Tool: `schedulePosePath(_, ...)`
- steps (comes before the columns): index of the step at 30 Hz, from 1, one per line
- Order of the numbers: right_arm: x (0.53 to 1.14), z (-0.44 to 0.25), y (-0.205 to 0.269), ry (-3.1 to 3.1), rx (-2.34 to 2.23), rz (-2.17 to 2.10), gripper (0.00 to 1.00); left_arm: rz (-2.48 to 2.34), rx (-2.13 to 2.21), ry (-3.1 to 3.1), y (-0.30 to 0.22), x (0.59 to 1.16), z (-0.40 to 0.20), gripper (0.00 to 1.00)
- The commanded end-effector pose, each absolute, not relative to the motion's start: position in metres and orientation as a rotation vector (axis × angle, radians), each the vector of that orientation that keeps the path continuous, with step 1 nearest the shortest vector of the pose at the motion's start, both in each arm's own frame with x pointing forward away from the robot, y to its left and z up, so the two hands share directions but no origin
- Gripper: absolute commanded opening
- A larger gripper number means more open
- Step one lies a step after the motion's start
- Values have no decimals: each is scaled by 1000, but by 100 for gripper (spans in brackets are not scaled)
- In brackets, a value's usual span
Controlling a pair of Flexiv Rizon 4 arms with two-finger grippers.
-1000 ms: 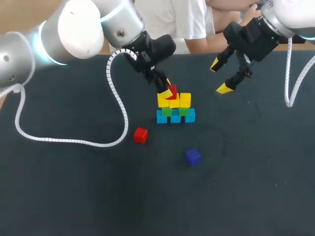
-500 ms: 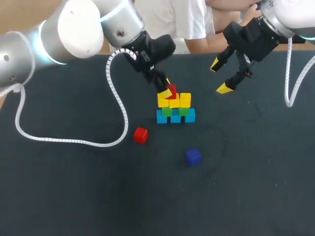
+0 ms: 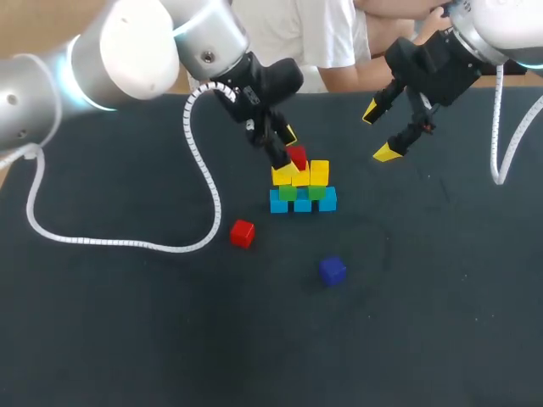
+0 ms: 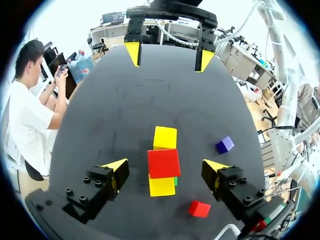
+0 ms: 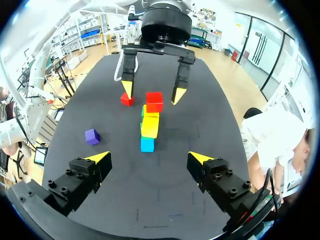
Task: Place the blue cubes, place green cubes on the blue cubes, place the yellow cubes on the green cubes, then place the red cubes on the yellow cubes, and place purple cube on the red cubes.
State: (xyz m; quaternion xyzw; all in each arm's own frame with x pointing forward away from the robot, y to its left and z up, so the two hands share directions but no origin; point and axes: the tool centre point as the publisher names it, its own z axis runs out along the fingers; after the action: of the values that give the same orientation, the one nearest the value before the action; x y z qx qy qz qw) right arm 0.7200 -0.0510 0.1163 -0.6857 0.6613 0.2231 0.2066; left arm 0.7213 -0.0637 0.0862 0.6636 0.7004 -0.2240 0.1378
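L pincer (image 4: 166,165) is seen wide open, nothing gripped. Top red cube (image 4: 163,163) sits betw. its fingers, untouched both sides, resting on the yellow cubes (image 4: 164,137). Loose red cube (image 3: 242,233) lies near-left of them, judged closer to L arm. R pincer (image 3: 383,130) is held far-right, open, empty.

Soft, even light falls from overhead onto the matte dark table (image 3: 127,339), so the cubes (image 3: 301,182) throw only faint, short shadows and keep vivid colour. The white shell of the left arm (image 3: 136,38) shines brightly, nearly washed out on top, with a bluish glow at its joint. In the wrist views the table's far half carries a pale grey sheen, the room beyond is glaringly bright, and the table's edges bow strongly outward.
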Motion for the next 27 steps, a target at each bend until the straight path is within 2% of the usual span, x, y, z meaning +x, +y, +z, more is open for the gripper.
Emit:
schedulePosePath(1, 720, 116, -51, 1841, -1910, 623, 100, -629, 1882, 2008, -55, 712, 93, 100)
schedulePosePath(27, 720, 116, -51, 1841, -1910, 623, 100, -522, 1821, 1812, -39, 664, 137, 100)
